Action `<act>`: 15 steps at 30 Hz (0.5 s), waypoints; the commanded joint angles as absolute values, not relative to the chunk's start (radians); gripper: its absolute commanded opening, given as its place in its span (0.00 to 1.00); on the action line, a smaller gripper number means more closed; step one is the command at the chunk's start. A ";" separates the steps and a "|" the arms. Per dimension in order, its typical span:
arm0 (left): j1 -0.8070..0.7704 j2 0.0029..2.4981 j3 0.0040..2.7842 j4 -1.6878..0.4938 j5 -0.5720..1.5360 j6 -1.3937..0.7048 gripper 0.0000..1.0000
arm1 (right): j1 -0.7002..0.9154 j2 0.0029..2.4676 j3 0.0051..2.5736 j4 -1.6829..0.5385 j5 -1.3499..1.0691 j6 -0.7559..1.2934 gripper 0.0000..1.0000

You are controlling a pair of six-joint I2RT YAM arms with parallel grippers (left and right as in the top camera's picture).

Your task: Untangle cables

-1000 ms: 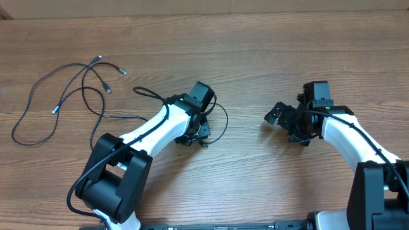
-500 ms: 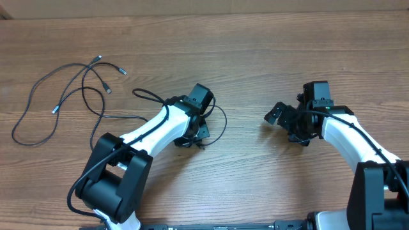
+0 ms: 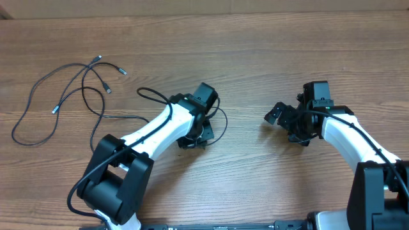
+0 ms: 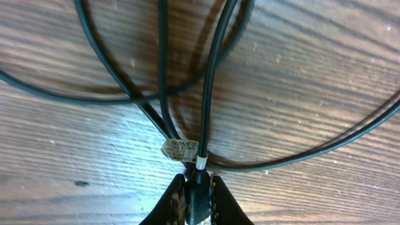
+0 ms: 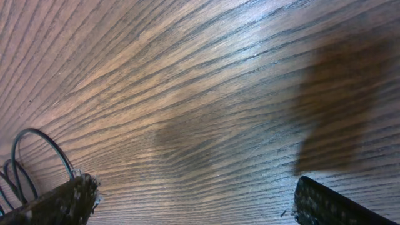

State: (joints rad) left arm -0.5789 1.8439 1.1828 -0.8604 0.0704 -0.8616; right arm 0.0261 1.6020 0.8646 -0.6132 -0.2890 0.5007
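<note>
- two white-and-black robot arms are working over a brown wood-grain tabletop (image 3: 255, 51), and only one is engaging the task's objects.
- the left gripper (image 4: 195, 195) is pinching almost fully closed on one strand of the thin black flexible cables (image 4: 209, 94), just below a small white paper label (image 4: 180, 149). this narrow grip is likely serving to single out one cord where several are crossing.
- in the overhead view the same gripper is sitting near the table's middle, with a cord loop curving around it. the rest of the cables are lying in loose overlapping loops toward the far left, with their small silver plug ends (image 3: 98, 59) pointing outward.
- the right gripper (image 3: 285, 126) is standing wide open and holding nothing, well apart from every cord. it is probably waiting to take a second strand.
- the right wrist view is showing only bare grain between its fingertips (image 5: 59, 203).
- the surface is looking flat, matt and faintly speckled. no walls or other room features are showing.
</note>
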 commanded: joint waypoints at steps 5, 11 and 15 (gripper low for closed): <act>-0.638 1.827 1.186 -0.841 0.029 -0.947 0.14 | 0.024 1.597 0.871 -0.608 -0.292 0.500 1.00; -0.645 1.827 1.187 -0.844 -0.015 -0.946 0.29 | 0.024 1.597 0.871 -0.608 -0.292 0.500 1.00; -0.645 1.827 1.186 -0.845 -0.015 -0.947 0.33 | 0.024 1.597 0.871 -0.608 -0.292 0.500 1.00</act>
